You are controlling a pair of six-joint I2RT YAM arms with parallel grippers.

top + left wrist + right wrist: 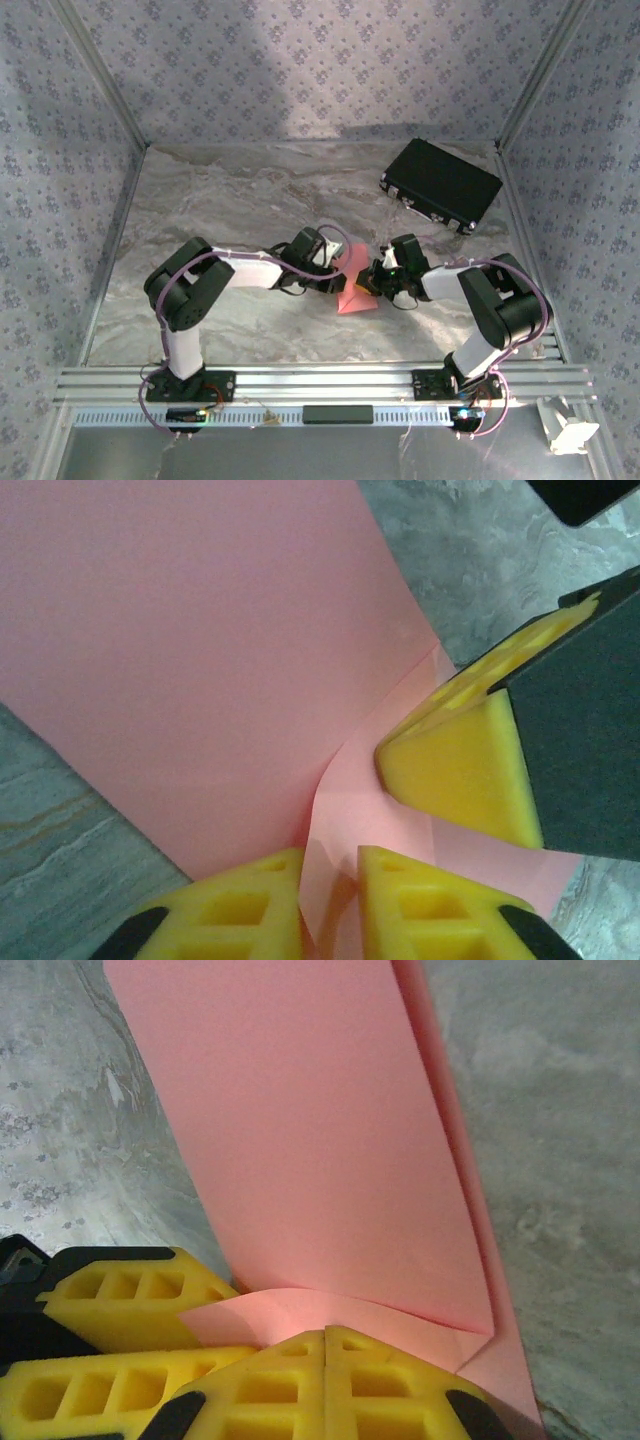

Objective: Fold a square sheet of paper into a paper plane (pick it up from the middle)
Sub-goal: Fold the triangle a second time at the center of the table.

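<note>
My left pincer (330, 870) is open just a little. A folded edge of the pink paper (200, 660) stands up in the gap between its yellow fingers (230, 915). I cannot tell if they squeeze it. My right pincer (325, 1345) is shut tight, with its two tips pressed together and touching the near edge of the paper. I cannot tell if any paper is pinched inside. The paper lies on the grey table (230, 190), right between my two pincers, with one side lifted up.
</note>
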